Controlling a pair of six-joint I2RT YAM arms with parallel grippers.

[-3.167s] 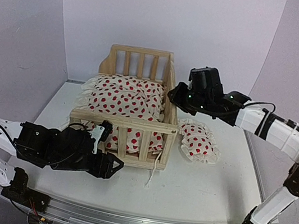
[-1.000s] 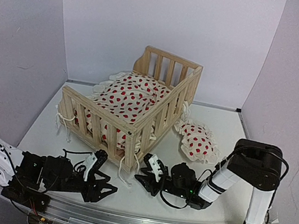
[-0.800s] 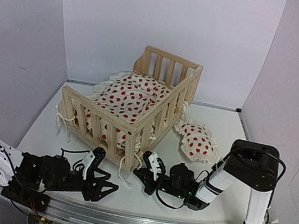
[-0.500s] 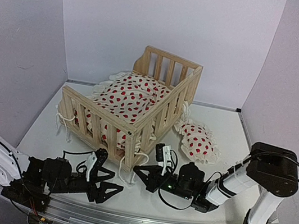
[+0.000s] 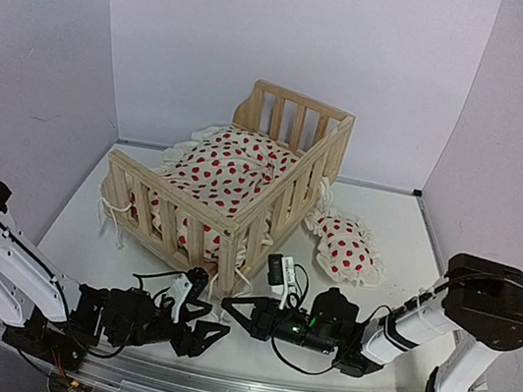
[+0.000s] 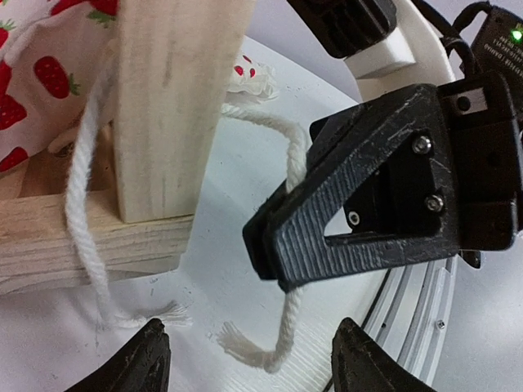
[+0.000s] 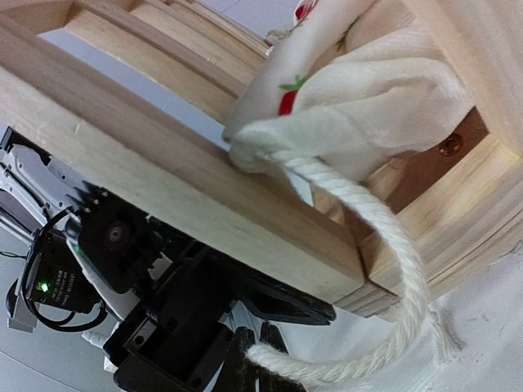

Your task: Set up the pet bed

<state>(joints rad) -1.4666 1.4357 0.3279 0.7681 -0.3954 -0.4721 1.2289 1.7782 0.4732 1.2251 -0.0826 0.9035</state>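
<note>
The right fingers, parted a second ago, now pinch shut on the tie string by the near corner post. The left fingers have spread wider, holding nothing, and slid nearer the pet bed, which sits unmoved on the counter.

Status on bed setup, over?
Left gripper open, empty. Right gripper shut on white rope tie string. Light pine slatted pet bed upright, red-dotted white cushion inside. Nothing blocking.

Upright slatted pine pet bed, set askew, red-dotted cushion inside, tie strings dangling.
</note>
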